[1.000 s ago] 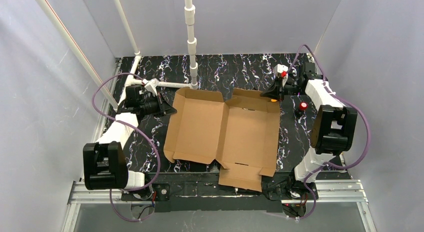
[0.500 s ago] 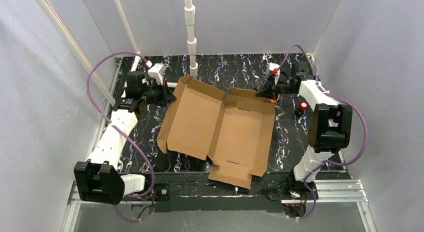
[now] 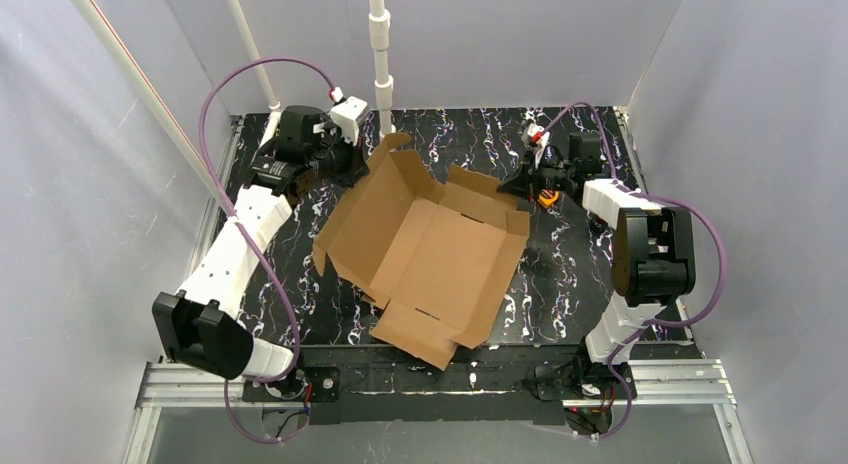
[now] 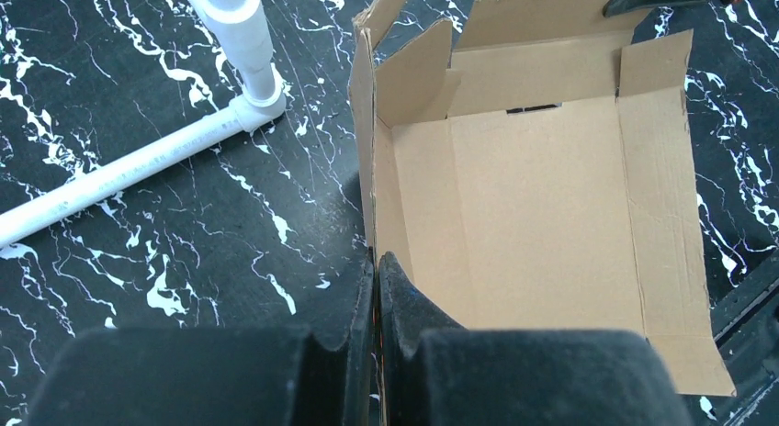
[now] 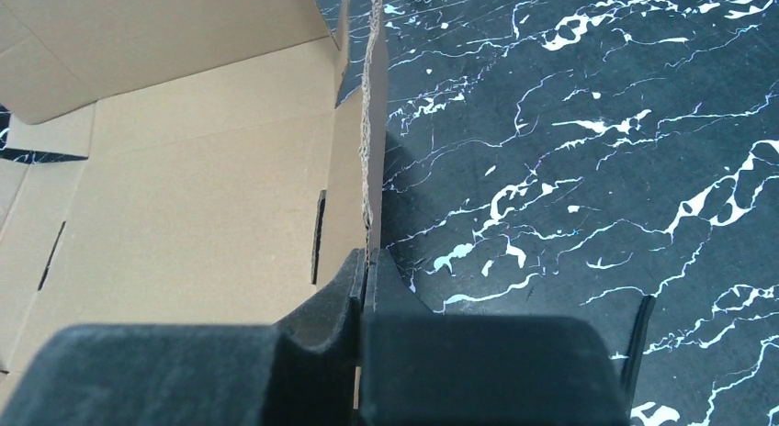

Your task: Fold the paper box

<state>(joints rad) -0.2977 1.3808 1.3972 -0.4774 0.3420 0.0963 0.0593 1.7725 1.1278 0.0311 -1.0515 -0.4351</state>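
Observation:
The brown cardboard paper box (image 3: 425, 249) lies turned at an angle in the middle of the table, its far-left and far-right walls raised. My left gripper (image 3: 362, 162) is shut on the upright left wall, with its jaws (image 4: 375, 261) pinching the cardboard edge. My right gripper (image 3: 515, 189) is shut on the far-right wall, its jaws (image 5: 366, 258) clamping that thin edge. The box floor (image 4: 542, 215) and slots (image 5: 320, 222) show in both wrist views.
White PVC pipes (image 3: 380, 44) stand at the back left, one lying on the table (image 4: 129, 173). A small orange tape measure (image 3: 547, 197) sits beside the right gripper. The black marbled table (image 3: 570, 274) has grey walls on three sides.
The left gripper moved toward the back and the right one inward with the box's side flaps. The flat blank turned clockwise and its side walls now stand up.

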